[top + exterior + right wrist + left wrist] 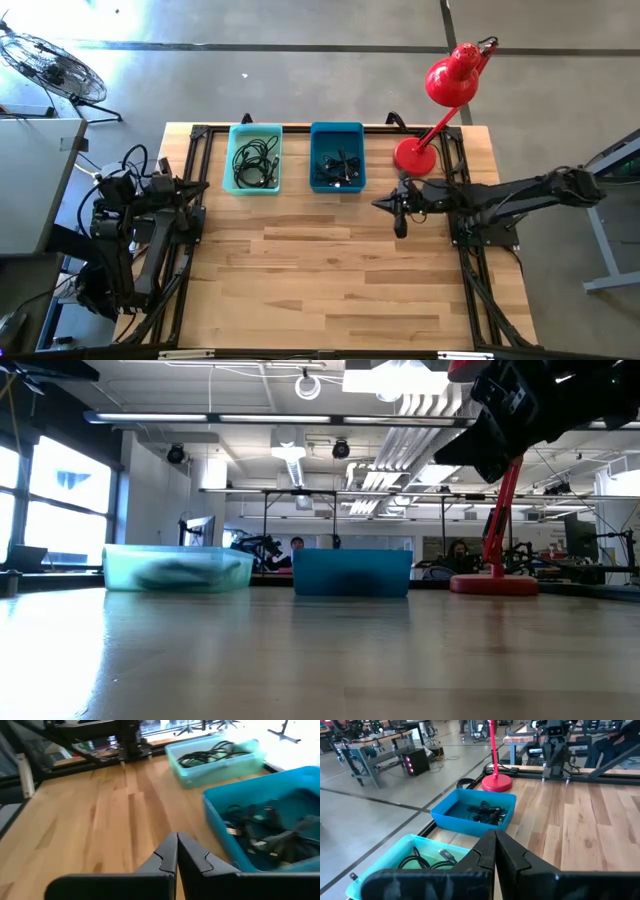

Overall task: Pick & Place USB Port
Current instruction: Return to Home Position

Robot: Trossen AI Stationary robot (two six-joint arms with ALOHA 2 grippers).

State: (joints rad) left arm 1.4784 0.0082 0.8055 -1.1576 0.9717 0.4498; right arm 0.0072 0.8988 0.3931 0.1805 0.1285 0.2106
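With its fingers pressed together and holding nothing, the right hand (176, 838) hangs above the worktop (330, 270), just beside the blue bin (337, 125). USB cables (335, 168) lie inside that bin. The left hand (495, 836), likewise closed and empty, is at the left edge near the green bin (255, 127). Bare planks front both bins.

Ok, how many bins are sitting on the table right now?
2. The green bin sits at the back edge of the table; the blue bin stands beside it, apart, between it and the red lamp. Both hold black cables. None looks hidden.
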